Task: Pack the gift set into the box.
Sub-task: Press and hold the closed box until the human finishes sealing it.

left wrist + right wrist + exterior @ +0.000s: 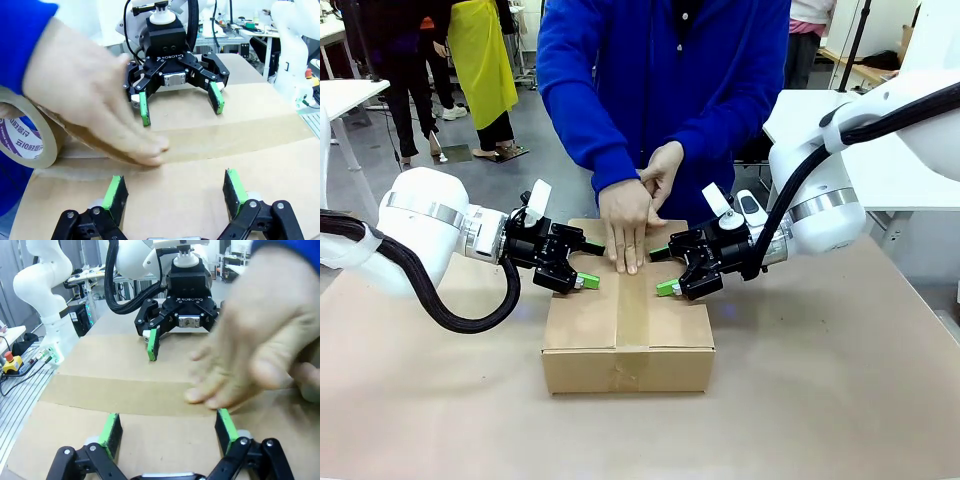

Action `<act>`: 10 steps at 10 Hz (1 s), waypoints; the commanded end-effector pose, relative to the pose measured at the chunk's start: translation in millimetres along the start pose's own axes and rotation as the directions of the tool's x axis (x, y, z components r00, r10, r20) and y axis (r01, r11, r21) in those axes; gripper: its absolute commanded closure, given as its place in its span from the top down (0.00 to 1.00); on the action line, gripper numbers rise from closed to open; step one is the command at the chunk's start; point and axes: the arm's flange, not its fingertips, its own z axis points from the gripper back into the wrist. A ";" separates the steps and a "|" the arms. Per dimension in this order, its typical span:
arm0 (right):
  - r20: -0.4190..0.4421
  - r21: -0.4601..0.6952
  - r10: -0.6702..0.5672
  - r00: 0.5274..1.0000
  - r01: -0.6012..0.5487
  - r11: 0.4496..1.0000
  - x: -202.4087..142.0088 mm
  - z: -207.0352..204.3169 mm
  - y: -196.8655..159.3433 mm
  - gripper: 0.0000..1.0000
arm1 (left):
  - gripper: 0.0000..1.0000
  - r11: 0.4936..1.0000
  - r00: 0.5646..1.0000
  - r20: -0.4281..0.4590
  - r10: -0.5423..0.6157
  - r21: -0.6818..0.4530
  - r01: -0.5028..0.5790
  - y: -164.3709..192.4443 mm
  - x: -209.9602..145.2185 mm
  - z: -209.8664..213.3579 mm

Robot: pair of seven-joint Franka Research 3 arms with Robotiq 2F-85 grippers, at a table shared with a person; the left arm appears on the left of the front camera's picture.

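One brown corrugated cardboard box (628, 335) sits closed at the table's (840, 400) centre, its flaps flat, a smooth tape strip (634, 315) along the seam. One hand (625, 220) presses flat at the box's 12 o'clock edge; a tape roll (27, 135) is beside it. Two grippers rest on top: left gripper (582, 276) at 9 o'clock, right gripper (670, 280) at 3 o'clock, both jaws wide apart, holding nothing.

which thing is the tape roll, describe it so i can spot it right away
Start at the brown cardboard box lying shut on the table, with a strip of brown tape down its middle seam. Follow that strip to the end where the person's hand presses it down. The tape roll is right beside that hand: a tan ring with a white core printed in purple, the only round thing there.
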 end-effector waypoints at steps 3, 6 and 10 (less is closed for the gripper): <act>0.014 -0.009 0.024 1.000 -0.024 1.000 -3.8 -1.1 -0.1 1.00 | 1.00 1.000 1.000 -0.005 -0.003 -0.001 0.003 -1.8 -4.0 -1.1; 0.014 -0.009 0.024 1.000 -0.024 1.000 -3.8 -1.1 -0.1 1.00 | 1.00 1.000 1.000 -0.005 -0.003 -0.001 0.003 -1.8 -4.0 -1.1; 0.014 -0.009 0.024 1.000 -0.024 1.000 -3.8 -1.1 -0.1 1.00 | 1.00 1.000 1.000 -0.005 -0.003 -0.001 0.003 -1.8 -4.0 -1.1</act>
